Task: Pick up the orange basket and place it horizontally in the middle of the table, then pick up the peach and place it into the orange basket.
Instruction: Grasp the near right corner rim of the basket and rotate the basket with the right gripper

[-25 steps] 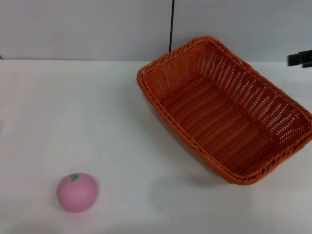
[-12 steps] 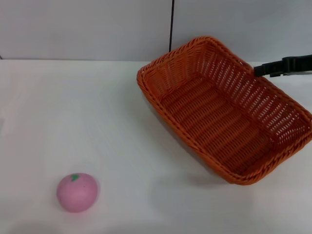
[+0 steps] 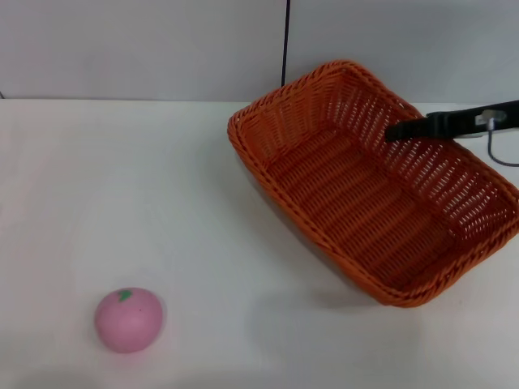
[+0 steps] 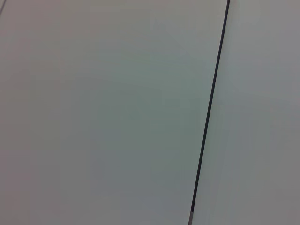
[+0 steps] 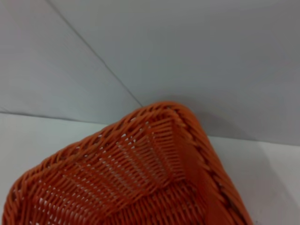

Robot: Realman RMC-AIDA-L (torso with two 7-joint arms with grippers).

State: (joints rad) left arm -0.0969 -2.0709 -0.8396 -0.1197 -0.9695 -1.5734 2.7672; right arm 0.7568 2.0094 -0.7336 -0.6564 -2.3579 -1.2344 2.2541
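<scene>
The orange basket (image 3: 357,203) lies at an angle on the right half of the white table (image 3: 122,178), its long side running from the back middle toward the front right. My right gripper (image 3: 396,133) reaches in from the right as a thin black shape above the basket's far long rim. In the right wrist view the basket's far corner (image 5: 140,178) fills the lower part of the picture. The pink peach (image 3: 127,319) rests alone on the table at the front left, far from the basket. No part of the left arm shows.
A grey wall with a dark vertical seam (image 3: 285,40) stands behind the table; the left wrist view shows only that wall and seam (image 4: 208,117). A thin cable loop (image 3: 501,154) hangs by the right arm.
The right gripper has come in from the right edge, moving left over the basket's far rim. Basket and peach have not moved.
</scene>
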